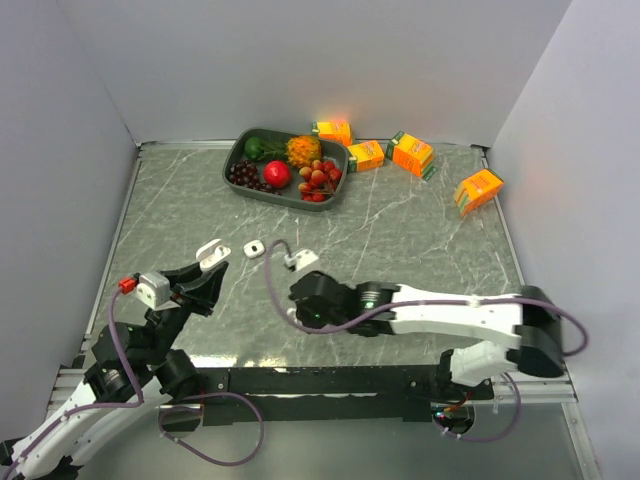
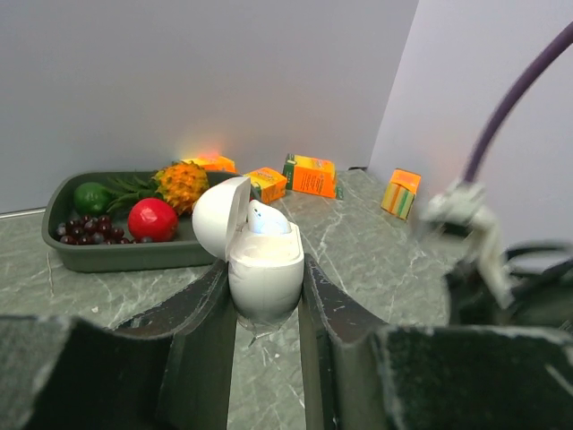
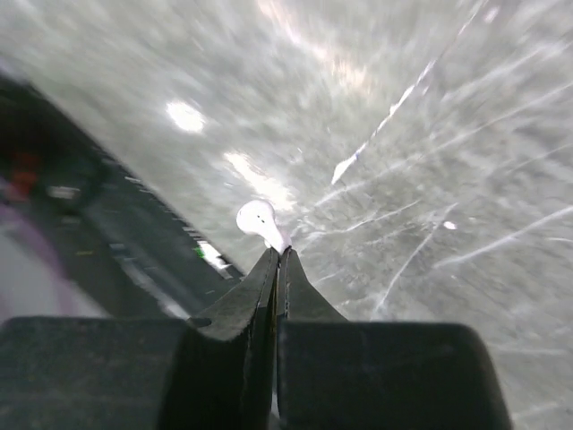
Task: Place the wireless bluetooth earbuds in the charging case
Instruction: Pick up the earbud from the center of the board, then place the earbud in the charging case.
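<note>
My left gripper (image 2: 266, 291) is shut on a rounded white charging case (image 2: 261, 262) with its lid open, held upright above the table; a rounded earbud (image 2: 266, 218) sits inside it. The gripper (image 1: 212, 268) and the case (image 1: 212, 250) also show in the top view. My right gripper (image 3: 280, 254) is shut on the stem of a white stemmed earbud (image 3: 258, 218), held above the table. In the top view the right gripper (image 1: 300, 302) is at mid-table, just right of the left one. A small white piece (image 1: 252, 248) lies on the table between them.
A dark tray (image 1: 238, 155) of fruit stands at the back, also in the left wrist view (image 2: 63, 193). Several orange cartons (image 1: 411, 153) lie at the back right. A purple cable (image 1: 271, 282) loops beside the right gripper. Grey walls close both sides.
</note>
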